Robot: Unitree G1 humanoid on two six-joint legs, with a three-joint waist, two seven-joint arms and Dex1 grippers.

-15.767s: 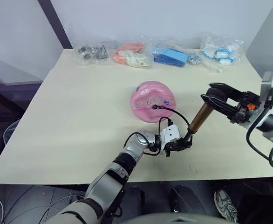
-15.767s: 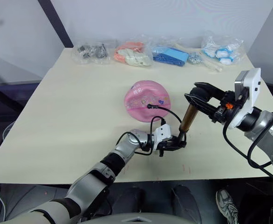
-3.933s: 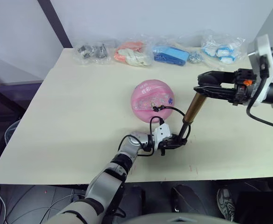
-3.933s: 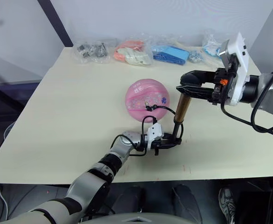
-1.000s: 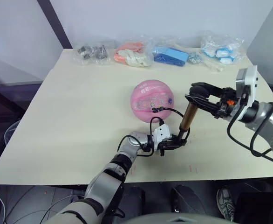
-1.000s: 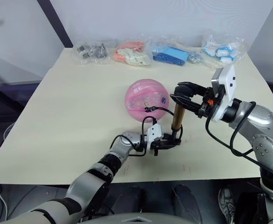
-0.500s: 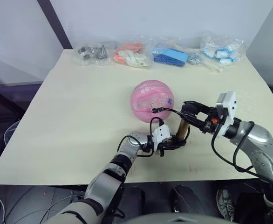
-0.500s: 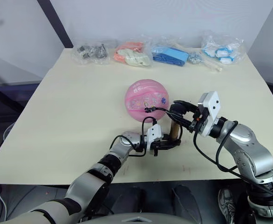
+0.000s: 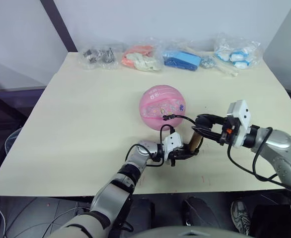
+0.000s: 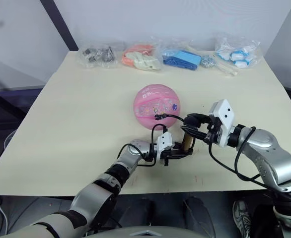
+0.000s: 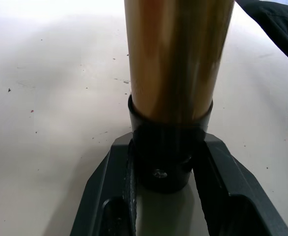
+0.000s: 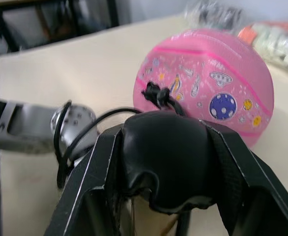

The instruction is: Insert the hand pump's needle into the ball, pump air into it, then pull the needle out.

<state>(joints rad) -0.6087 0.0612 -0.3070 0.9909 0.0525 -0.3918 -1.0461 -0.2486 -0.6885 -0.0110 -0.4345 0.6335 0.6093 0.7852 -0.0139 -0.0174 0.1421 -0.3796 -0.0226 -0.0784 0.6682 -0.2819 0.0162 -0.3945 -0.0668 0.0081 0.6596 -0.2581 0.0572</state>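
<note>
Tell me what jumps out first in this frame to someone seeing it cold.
The pink ball at mid-table, round and full, with the pump's black hose plugged into its near side. Just in front of it both grippers share the gold pump: the left gripper clamps its black base against the table, the right gripper is shut on the handle. Clear bags of small items line the far edge.

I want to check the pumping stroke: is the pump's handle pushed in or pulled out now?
Pushed in. The right gripper holds the black handle low, close over the hand pump, whose gold barrel looks short.
</note>
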